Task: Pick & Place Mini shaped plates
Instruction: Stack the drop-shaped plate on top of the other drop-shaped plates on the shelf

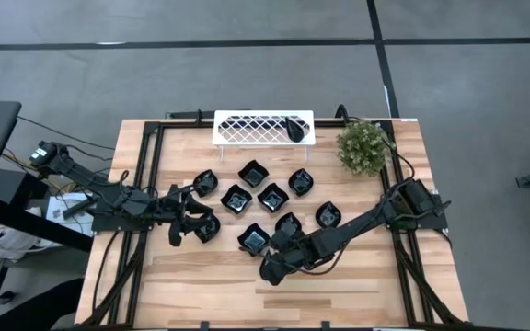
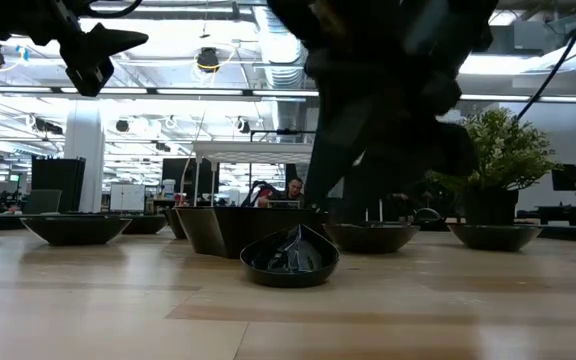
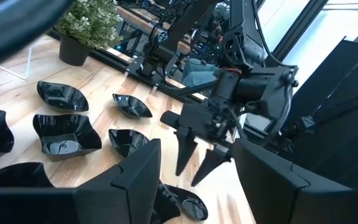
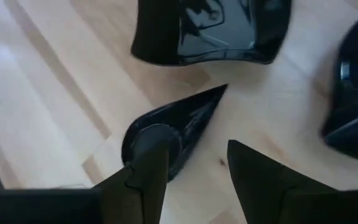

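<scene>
While the left tool [image 1: 184,225] waits spread, the right tool [image 4: 194,165] hangs spread over a teardrop dish [image 4: 169,134], likely needing to drop and close.

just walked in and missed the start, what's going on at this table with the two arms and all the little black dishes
Two robot arms are sorting mini shaped plates spread on a wooden table. The right gripper hovers with open jaws over a slim teardrop plate lying on the wood near the front, one jaw above its rounded end, not gripping. The left gripper waits open at the cluster's left edge. One teardrop already lies on the white lattice tray at the back, beside a potted plant.
</scene>
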Tool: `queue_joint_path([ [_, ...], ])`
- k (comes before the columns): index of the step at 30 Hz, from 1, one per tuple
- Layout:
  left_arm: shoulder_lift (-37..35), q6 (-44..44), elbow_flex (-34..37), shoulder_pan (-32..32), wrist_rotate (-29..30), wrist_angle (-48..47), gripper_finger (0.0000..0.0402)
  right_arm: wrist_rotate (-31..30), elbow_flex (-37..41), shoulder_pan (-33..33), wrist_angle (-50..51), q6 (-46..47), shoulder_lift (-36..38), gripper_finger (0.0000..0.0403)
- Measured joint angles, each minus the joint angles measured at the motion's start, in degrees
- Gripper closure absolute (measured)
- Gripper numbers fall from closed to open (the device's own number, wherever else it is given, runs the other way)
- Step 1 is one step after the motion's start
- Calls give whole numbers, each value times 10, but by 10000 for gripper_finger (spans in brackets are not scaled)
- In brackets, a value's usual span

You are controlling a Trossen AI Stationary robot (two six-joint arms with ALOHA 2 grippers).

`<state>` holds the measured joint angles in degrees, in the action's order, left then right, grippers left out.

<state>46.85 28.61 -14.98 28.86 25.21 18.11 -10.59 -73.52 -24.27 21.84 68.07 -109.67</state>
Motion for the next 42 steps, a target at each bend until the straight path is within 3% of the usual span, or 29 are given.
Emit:
queue_joint_path([
  [31,0,-3,0,0,0,0,197,-20,0,1,-32,25,-45,279],
  [42,0,-3,0,0,0,0,197,-27,0,1,-44,24,-46,336],
])
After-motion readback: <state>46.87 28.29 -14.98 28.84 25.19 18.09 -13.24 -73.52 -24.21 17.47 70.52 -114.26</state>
